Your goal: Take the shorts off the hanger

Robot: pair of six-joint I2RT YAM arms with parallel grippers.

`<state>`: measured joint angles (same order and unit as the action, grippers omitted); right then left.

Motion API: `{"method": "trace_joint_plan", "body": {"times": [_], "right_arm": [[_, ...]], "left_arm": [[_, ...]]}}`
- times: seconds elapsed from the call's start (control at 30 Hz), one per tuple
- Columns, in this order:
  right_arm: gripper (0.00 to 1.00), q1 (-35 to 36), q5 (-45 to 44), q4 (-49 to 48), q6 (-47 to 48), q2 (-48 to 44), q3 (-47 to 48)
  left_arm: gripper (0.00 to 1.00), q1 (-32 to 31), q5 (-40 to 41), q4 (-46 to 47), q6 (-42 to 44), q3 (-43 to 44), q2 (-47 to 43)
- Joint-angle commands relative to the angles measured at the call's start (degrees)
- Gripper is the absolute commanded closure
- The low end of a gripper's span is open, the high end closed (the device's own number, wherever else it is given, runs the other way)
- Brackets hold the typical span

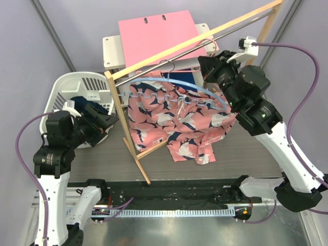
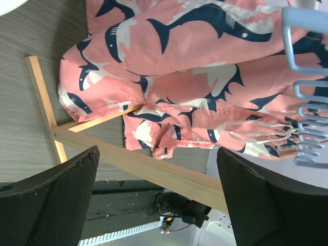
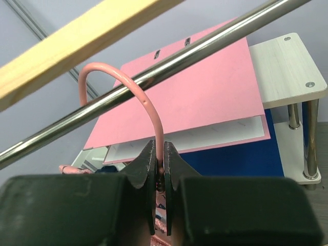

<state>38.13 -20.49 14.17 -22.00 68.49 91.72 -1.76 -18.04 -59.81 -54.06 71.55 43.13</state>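
Grey tabletop [image 1: 246, 159] lay beneath the salmon shorts [image 1: 174, 120] (hanging on a pink hanger [image 2: 287, 46]); right gripper [image 3: 160, 171] pinched a pink hanger hook [image 3: 123, 82], left gripper [image 2: 158, 164] stood spread wide.

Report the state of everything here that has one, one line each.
Printed shorts: hanging on the pink hanger, not removed.
Navy shorts: lying in the white basket.
Pink hanger: hooked over the metal rail.
Right hand: shut on the pink hanger.
Left hand: open, empty.
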Motion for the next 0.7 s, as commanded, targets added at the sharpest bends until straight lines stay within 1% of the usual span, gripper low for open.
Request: {"method": "trace_joint_plan", "body": {"times": [0.0, 0.1, 0.23, 0.37, 0.4, 0.5, 0.67], "right_arm": [[0.99, -0.1, -1.0, -3.0, -2.0, -1.4, 4.4], [0.99, -0.1, -0.5, -3.0, -3.6, -1.5, 4.8], [0.99, -0.2, -1.4, -3.4, -6.5, -3.2, 2.9], [0.99, -0.2, -6.6, -3.3, -7.9, -5.9, 0.1], [0.99, -0.2, -9.5, -3.1, -8.2, -7.0, -0.8], [0.99, -0.2, -14.7, -1.4, -8.5, -8.5, -1.8], [0.99, -0.2, -17.6, 2.7, -6.2, -11.3, -4.9]], "left_arm": [[0.05, 0.0, -0.7, 2.1, -0.2, -0.4, 0.0], [0.05, 0.0, -0.7, 2.1, -0.1, -0.4, 0.0], [0.05, 0.0, -0.6, 2.2, -0.1, -0.4, 0.1], [0.05, 0.0, -0.9, 2.3, -0.2, -0.6, 0.5], [0.05, 0.0, -1.0, 2.2, -0.2, -0.7, 0.7], [0.05, 0.0, -1.3, 2.7, -0.5, -1.1, 0.9], [0.05, 0.0, -2.1, 4.3, -2.2, -2.5, 0.8]]}}
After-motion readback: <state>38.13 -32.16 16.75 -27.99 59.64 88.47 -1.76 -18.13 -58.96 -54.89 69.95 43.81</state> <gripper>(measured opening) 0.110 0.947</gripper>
